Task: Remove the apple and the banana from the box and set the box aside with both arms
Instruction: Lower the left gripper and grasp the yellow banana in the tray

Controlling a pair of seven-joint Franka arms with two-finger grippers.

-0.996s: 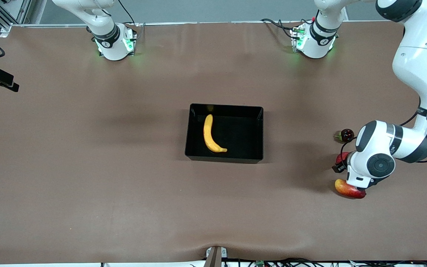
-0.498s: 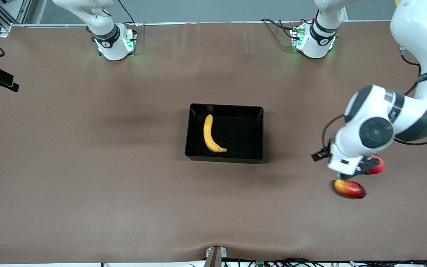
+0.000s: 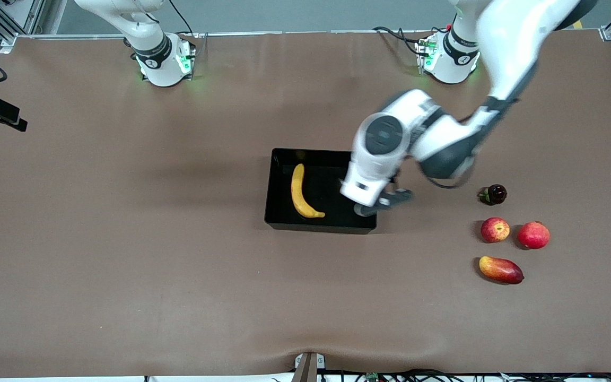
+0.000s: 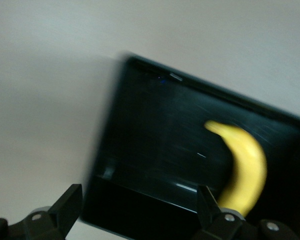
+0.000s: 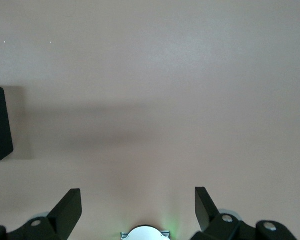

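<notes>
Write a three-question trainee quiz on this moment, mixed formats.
1. True or false: the banana lies in the box.
2. Multiple choice: the left pincer is A) open over the box, B) shut on the apple, C) open over the mango.
3. Fill in: the apple rests on the table beside the ____, toward the left arm's end.

Key: 1 true. 2 A. 3 pomegranate.
</notes>
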